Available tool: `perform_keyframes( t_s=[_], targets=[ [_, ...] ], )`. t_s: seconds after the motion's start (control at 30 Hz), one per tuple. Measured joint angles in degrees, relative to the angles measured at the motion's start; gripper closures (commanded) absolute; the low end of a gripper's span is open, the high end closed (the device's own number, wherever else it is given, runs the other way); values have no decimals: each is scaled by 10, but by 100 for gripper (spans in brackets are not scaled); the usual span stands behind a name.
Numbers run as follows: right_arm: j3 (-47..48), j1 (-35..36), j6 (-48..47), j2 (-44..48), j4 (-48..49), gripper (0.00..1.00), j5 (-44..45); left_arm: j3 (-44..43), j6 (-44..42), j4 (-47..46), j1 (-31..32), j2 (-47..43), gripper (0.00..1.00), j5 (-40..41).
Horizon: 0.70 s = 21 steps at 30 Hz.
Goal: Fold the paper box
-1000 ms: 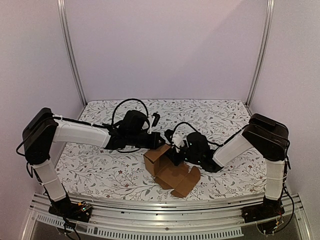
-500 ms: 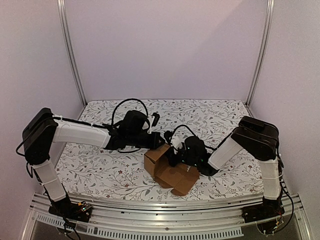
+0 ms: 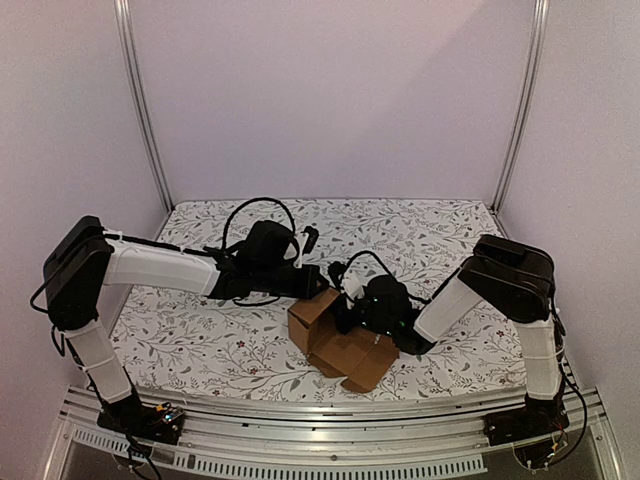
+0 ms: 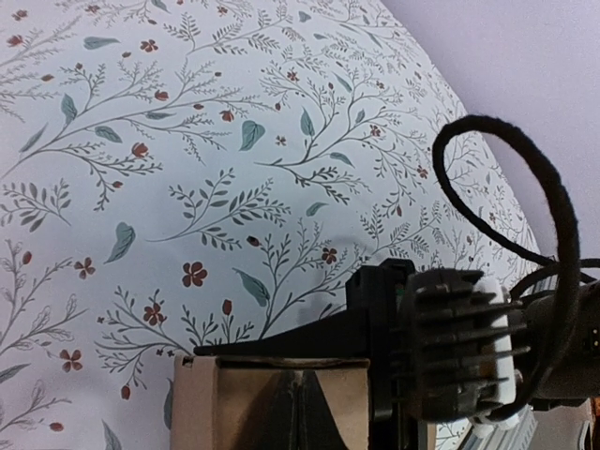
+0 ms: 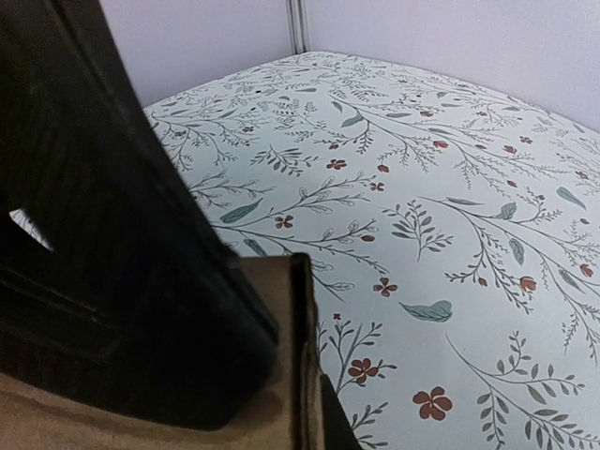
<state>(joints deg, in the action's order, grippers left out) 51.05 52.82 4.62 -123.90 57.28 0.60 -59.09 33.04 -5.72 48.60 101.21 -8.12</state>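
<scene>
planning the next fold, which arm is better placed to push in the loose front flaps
Right. The right gripper sits over the paper box beside those flaps; the left gripper is shut at its far corner, likely steadying it.

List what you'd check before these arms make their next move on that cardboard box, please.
1. Left gripper shut at the paper box: ok.
2. Right gripper at the box: ok.
3. Right gripper open or shut: cannot tell.
4. Box fully folded: not ok, near flaps lie spread.
5. Box wholly on the table: ok.
</scene>
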Motion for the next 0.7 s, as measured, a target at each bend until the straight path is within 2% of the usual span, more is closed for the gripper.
perform_keyframes(
  t_s=[0.27, 0.33, 0.43, 0.7],
  targets=[
    [1, 5, -6, -2, 3, 98, 9, 0, 0, 0, 0, 0, 100, 2],
    [1, 5, -6, -2, 3, 79, 11, 0, 0, 0, 0, -1, 100, 2],
    [0, 7, -7, -2, 4, 61, 19, 0, 0, 1, 0, -1, 100, 2],
    [-52, 8, -25, 19, 9, 45, 32, 2, 0, 4, 0, -4, 100, 2]
  ],
)
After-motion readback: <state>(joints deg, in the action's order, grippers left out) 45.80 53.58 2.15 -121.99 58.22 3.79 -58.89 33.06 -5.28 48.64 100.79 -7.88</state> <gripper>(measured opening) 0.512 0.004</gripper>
